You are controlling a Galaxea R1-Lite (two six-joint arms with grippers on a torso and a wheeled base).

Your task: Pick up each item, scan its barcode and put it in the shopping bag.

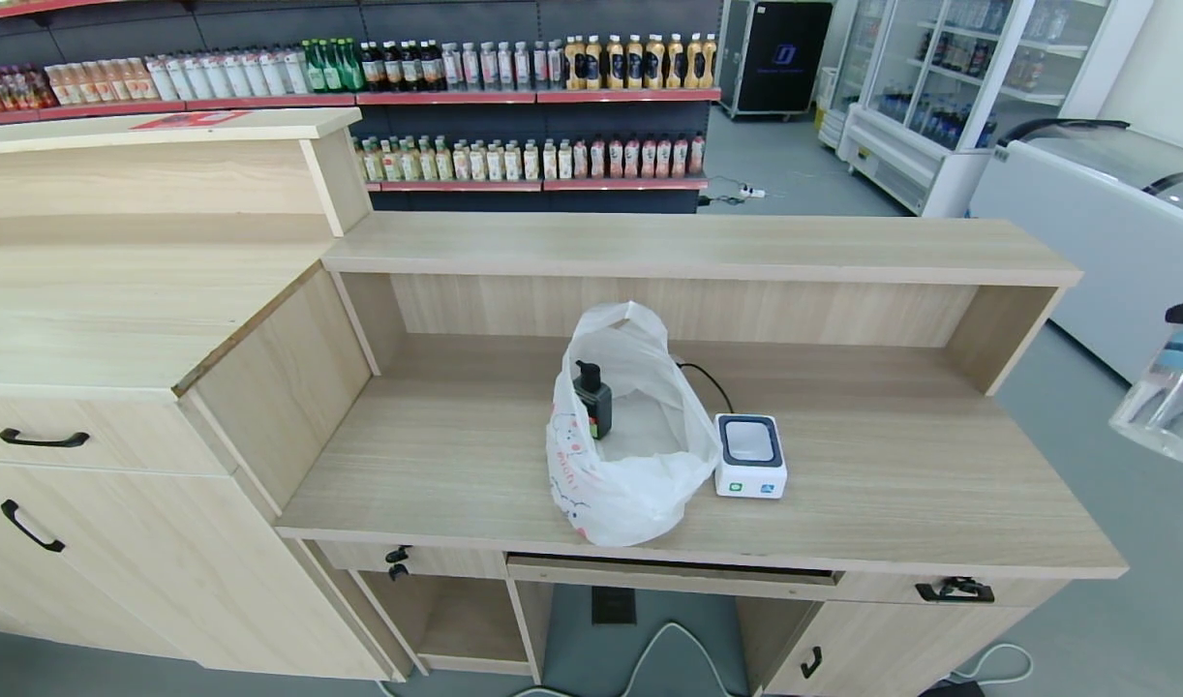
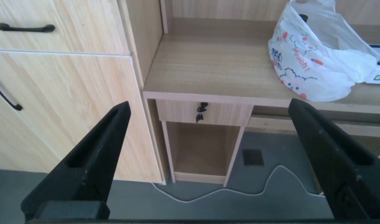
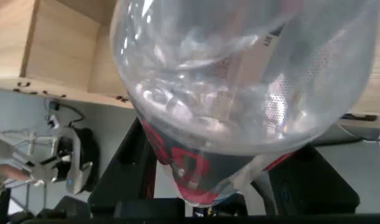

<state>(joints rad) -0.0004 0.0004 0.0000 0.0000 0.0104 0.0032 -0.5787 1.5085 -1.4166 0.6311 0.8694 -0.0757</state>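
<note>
A white plastic shopping bag (image 1: 622,474) stands open in the middle of the wooden counter (image 1: 437,465), with a dark pump bottle (image 1: 592,398) upright inside it. Just right of the bag sits the white barcode scanner (image 1: 749,455). Off the counter's right end, my right gripper (image 3: 221,180) is shut on a clear plastic bottle (image 3: 239,81) with a red label; the bottle (image 1: 1167,399) hangs in the air there. My left gripper (image 2: 208,109) is open and holds nothing, well above counter height in front of the counter's left end, with the bag (image 2: 320,56) farther off.
A raised shelf (image 1: 698,247) runs along the counter's back and a taller cabinet with drawers (image 1: 88,445) stands at its left. Shelves of drinks (image 1: 456,77) and glass-door coolers (image 1: 950,87) stand behind. A cable (image 2: 239,190) lies on the floor under the counter.
</note>
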